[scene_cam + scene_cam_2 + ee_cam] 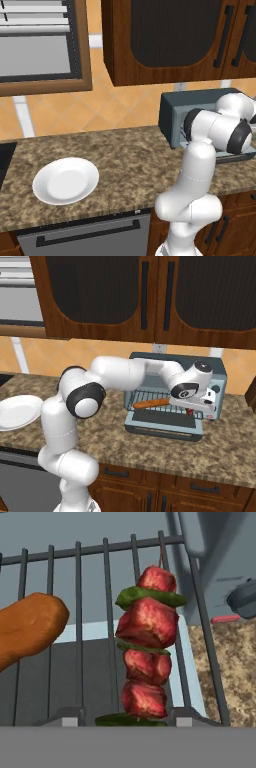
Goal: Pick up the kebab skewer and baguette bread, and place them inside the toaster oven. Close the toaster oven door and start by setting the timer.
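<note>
1. The toaster oven (175,401) stands open on the counter (125,155), its door (162,428) dropped flat in front, so the wire rack (90,612) is reachable from the front.
2. The baguette bread (151,403) lies lengthwise on that rack, toward the oven's left side, which leaves the right part free.
3. The kebab skewer (147,657) sits over the rack's right part, beside the baguette and apart from it. It runs front to back, its stick crossing the rack's rear bar.
4. The gripper (192,408) hovers at the oven's mouth just above the skewer's near end. Its fingertips (70,717) stand either side of the lowest chunk with gaps showing, so the grip looks loosened; I cannot tell if contact remains.
5. My judgement: both foods are inside, so the hand must back straight out over the lowered door.
6. Room is tight: the oven's right wall and knobs (216,391) are close to the wrist.
7. The white plate (66,180) lies well left of the oven, out of the way.
</note>
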